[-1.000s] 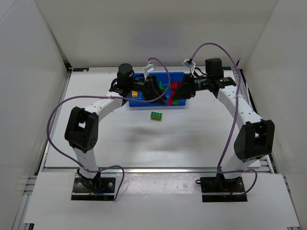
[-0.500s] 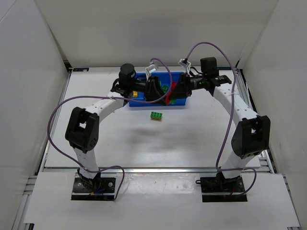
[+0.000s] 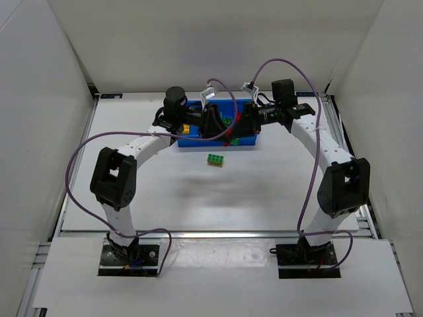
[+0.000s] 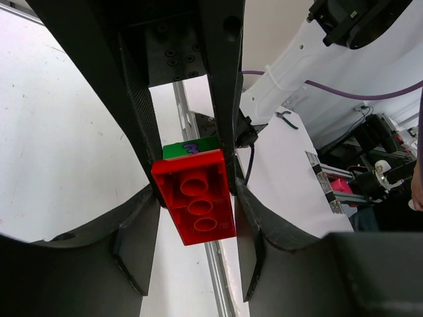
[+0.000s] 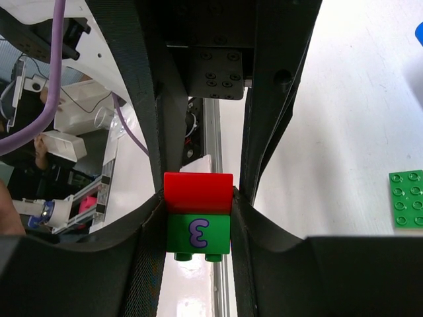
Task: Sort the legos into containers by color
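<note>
Both grippers meet above the blue tray, sharing a two-brick stack. My left gripper is shut on the red brick, whose hollow underside faces the left wrist camera. The green brick sits behind it. My right gripper is shut on the green brick, which has a purple "3"; the red brick is joined to its far end. From above, the left gripper and the right gripper face each other, with a bit of red showing below them. The tray's compartments are mostly hidden.
A flat green studded plate lies on the white table just in front of the tray; it also shows in the right wrist view. A yellow brick shows in the tray's left part. White walls enclose the table.
My right arm has shifted left, bringing its gripper closer against the left gripper over the tray. The left arm and the green plate have not moved.
</note>
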Controlling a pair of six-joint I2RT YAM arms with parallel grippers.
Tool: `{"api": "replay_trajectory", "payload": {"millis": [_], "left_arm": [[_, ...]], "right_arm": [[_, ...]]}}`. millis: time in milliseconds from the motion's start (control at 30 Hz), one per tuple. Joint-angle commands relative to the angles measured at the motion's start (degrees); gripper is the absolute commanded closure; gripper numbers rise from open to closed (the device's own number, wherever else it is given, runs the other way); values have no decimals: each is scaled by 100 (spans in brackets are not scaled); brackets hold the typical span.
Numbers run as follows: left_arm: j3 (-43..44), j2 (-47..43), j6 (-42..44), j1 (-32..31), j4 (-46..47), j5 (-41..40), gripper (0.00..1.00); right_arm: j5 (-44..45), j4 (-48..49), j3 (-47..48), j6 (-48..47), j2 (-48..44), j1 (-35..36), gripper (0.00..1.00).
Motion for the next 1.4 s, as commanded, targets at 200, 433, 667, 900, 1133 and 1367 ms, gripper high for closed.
{"api": "replay_trajectory", "payload": {"millis": [200,433,667,900,1133,1367], "left_arm": [[-107,-241,59,-164,102,61,86],[-459,-575,288,-164,93,-255,90],[-714,-936,639,-156,-258,-378,90],[-969,-1120,754,-147,-337,-475,90],[-1092,-1243,912,-129,-487,-563,90],[-1180,-1576,2095,-24,-2236,-922,70]], "right_arm": [[59,39,416,-225,42,24,98],[164,-119,408,-286,-107,24,90],[357,-154,373,-312,-195,129,59],[498,-189,346,-260,-283,218,32],[507,-338,311,-452,-336,218,30],[1033,-1102,-75,-1339,-678,86,29]]}}
